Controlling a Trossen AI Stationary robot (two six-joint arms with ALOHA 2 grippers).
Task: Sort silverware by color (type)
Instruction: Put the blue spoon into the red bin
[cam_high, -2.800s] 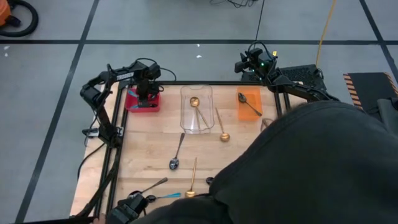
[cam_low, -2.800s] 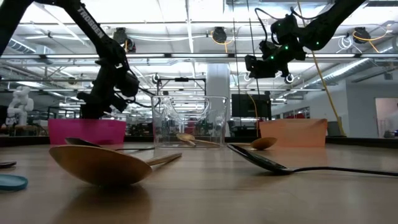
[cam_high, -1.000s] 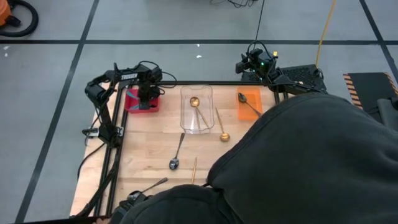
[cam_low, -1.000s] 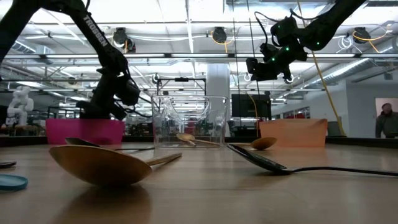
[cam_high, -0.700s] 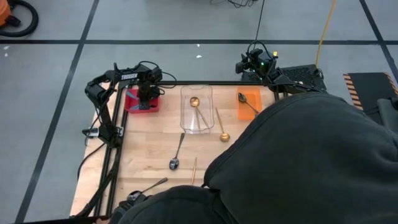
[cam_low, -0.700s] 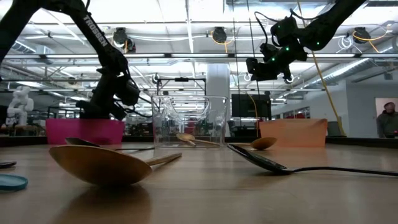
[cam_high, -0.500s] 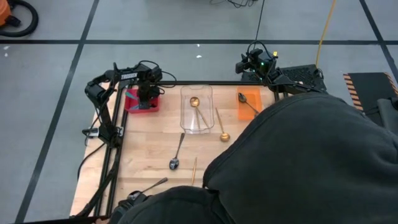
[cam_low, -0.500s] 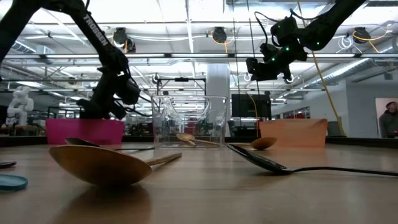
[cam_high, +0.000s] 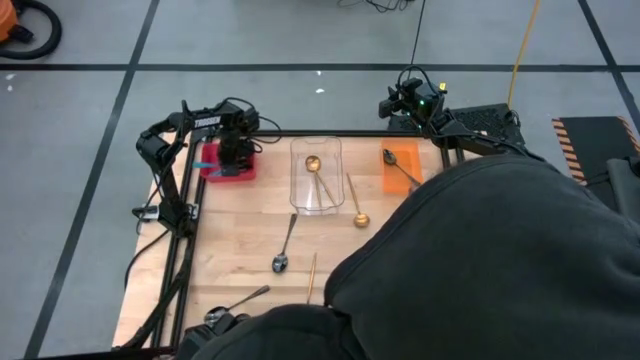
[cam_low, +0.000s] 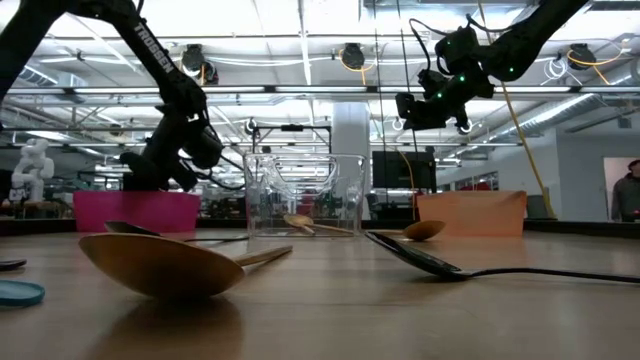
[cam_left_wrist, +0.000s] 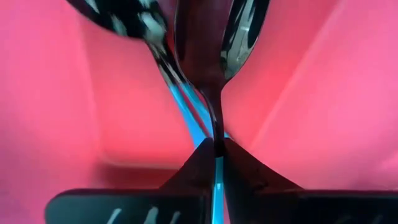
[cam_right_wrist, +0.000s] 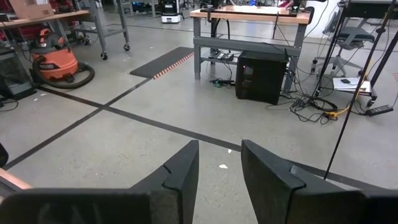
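The pink bin (cam_high: 213, 166) stands at the table's far left, and my left gripper (cam_high: 235, 152) reaches down into it. In the left wrist view at least three dark-bowled spoons with light blue handles lie in the bin (cam_left_wrist: 298, 93). My left gripper (cam_left_wrist: 216, 148) is shut on one spoon (cam_left_wrist: 219, 50); the others lie beside it. My right gripper (cam_right_wrist: 219, 163) is open and holds nothing. It hangs above the table's far right corner (cam_high: 397, 101). My left gripper pinches the spoon's thin dark neck (cam_left_wrist: 215, 127) between its two fingertips, where the neck meets the light blue handle (cam_left_wrist: 217, 177). The fingers slant steeply down from above and lie across the spoon. The bowl points away from the fingers, deep in the pink bin.
A clear container (cam_high: 316, 176) holds a gold spoon, and an orange bin (cam_high: 400, 168) holds a dark one. Loose spoons lie on the wood: gold (cam_high: 356, 205), silvery (cam_high: 285, 246), gold (cam_high: 312, 274) and dark (cam_high: 246, 297). A person's dark-clad back (cam_high: 480, 270) covers the near right.
My left gripper has stayed over the pink bin and tipped a little. A light blue handle end now shows at the bin's left side in the high view. The person's dark back has shifted slightly over the table's near right.
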